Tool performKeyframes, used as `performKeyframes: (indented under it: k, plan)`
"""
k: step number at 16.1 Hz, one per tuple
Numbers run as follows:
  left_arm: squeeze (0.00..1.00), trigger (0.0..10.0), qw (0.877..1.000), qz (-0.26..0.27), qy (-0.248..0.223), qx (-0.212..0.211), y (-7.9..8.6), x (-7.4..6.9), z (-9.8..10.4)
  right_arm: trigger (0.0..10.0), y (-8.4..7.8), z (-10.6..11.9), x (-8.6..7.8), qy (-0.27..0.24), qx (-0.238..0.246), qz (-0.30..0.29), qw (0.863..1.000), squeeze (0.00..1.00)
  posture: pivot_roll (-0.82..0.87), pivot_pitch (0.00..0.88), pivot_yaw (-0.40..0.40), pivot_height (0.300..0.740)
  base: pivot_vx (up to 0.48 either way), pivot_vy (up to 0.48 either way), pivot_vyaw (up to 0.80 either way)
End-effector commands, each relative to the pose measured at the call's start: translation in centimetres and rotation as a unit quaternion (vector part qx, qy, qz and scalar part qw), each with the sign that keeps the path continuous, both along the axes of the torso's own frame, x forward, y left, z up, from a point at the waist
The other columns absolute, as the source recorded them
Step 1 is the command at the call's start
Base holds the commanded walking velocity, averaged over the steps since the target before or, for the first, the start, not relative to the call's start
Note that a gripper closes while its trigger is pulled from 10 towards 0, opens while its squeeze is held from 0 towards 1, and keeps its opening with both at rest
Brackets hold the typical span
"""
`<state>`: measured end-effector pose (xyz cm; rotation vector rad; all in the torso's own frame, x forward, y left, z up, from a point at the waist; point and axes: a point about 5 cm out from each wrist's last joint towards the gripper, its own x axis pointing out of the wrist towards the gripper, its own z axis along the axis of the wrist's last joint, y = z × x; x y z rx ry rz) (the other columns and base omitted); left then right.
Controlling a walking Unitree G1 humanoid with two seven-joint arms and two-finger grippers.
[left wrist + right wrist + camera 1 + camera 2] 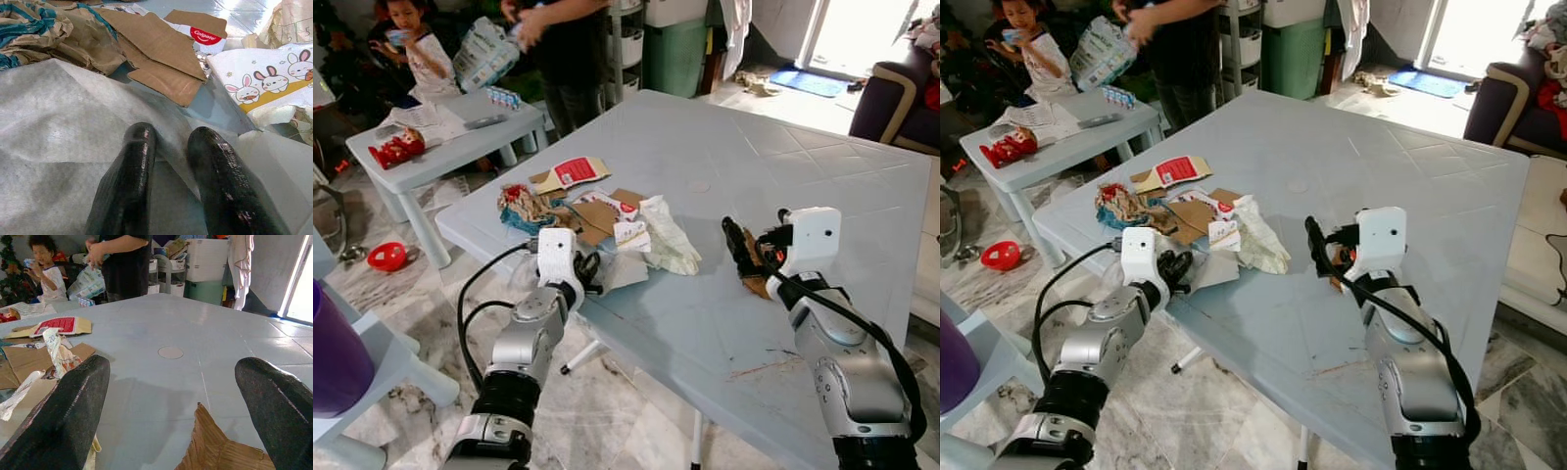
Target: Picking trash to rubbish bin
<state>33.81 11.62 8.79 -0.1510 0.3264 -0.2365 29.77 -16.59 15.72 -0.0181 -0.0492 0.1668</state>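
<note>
A trash pile lies near the left edge of the pale blue table (783,157): a crumpled teal and brown wrapper (519,206), flat brown cardboard (597,213), a red and white carton flap (573,173) and a crumpled white tissue (666,235). My left gripper (168,134) is at the table's edge, its fingers slightly apart just above a white sheet (58,127). My right gripper (173,364) is open above the table to the right of the pile. A small brown cardboard scrap (220,450) lies under it.
A small white table (460,132) with a red toy (396,149) stands to the left, with two people behind it. A red bowl (386,257) lies on the floor. A green bin (674,54) stands at the back and a dark sofa (891,98) at the right.
</note>
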Motion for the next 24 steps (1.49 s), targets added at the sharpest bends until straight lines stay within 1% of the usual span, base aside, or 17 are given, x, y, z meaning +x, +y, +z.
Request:
performKeyframes:
  k: [1, 5, 10, 13, 15, 17, 18, 21, 22, 23, 24]
  plan:
    - [0.0, 0.0, 1.0, -0.006, -0.008, 0.001, -0.3, 0.3, 0.4, 10.0, 0.2, 0.4, 0.0, -0.004, 0.0, 0.007, 1.0, 0.0, -0.1, 0.018, 0.014, 0.74, 0.0, 0.0, 0.0]
    - [0.0, 0.0, 1.0, -0.012, -0.012, -0.004, -0.6, 0.2, 0.4, 10.0, 0.5, 0.3, 0.0, -0.002, 0.001, 0.012, 1.0, 0.0, -0.1, 0.014, 0.014, 0.74, 0.0, 0.0, 0.0]
    - [0.0, 0.0, 1.0, -0.013, -0.015, -0.003, -0.6, -0.2, 0.3, 10.0, 0.6, -0.2, -0.1, 0.013, 0.003, 0.02, 1.0, 0.0, -0.1, 0.013, 0.013, 0.74, 0.0, 0.0, 0.0]
    - [0.0, 0.0, 0.999, -0.011, -0.044, -0.002, -0.6, -1.1, 0.8, 10.0, 0.3, -1.1, 0.0, 0.036, -0.016, 0.008, 0.999, 0.0, -0.09, 0.008, 0.01, 0.74, 0.0, 0.0, 0.0]
    - [0.0, 0.0, 0.998, -0.012, -0.061, -0.01, -0.9, -2.1, 1.0, 10.0, -0.2, -2.0, 0.3, 0.063, -0.033, -0.005, 0.997, 0.0, -0.08, 0.005, 0.008, 0.74, 0.0, 0.0, 0.0]
    - [0.0, 0.0, 0.997, -0.013, -0.079, -0.01, -1.2, -2.9, 1.5, 10.0, -0.4, -3.0, 0.5, 0.089, -0.049, -0.009, 0.995, 0.0, -0.07, 0.001, 0.005, 0.74, 0.0, 0.0, 0.0]
    - [0.0, 0.0, 0.995, -0.018, -0.093, -0.011, -1.7, -3.4, 1.9, 10.0, -0.5, -3.9, 0.5, 0.114, -0.06, -0.016, 0.992, 0.0, -0.06, 0.0, 0.003, 0.74, 0.0, 0.0, 0.0]
    - [0.0, 0.0, 0.994, -0.03, -0.102, -0.014, -2.2, -3.9, 2.3, 10.0, -0.5, -5.1, 0.7, 0.138, -0.068, -0.016, 0.988, 0.0, -0.06, 0.0, 0.002, 0.74, 0.0, 0.0, 0.0]
    - [0.0, 0.0, 0.993, -0.045, -0.11, -0.012, -2.7, -4.1, 2.5, 7.4, -0.4, -6.0, 0.8, 0.163, -0.071, -0.017, 0.984, 0.0, -0.05, 0.0, 0.001, 0.74, 0.0, 0.0, 0.0]
    - [0.0, 0.0, 0.992, -0.047, -0.113, -0.013, -2.7, -4.1, 2.6, 0.0, -0.5, -6.1, 0.8, 0.162, -0.061, -0.025, 0.985, 0.0, -0.05, 0.0, 0.002, 0.74, 0.0, 0.0, 0.0]
    - [0.0, 0.0, 0.992, -0.048, -0.114, -0.014, -2.8, -4.1, 2.7, 0.0, -0.5, -6.1, 0.9, 0.159, -0.057, -0.027, 0.985, 0.0, -0.05, 0.0, 0.003, 0.74, 0.0, 0.0, 0.0]
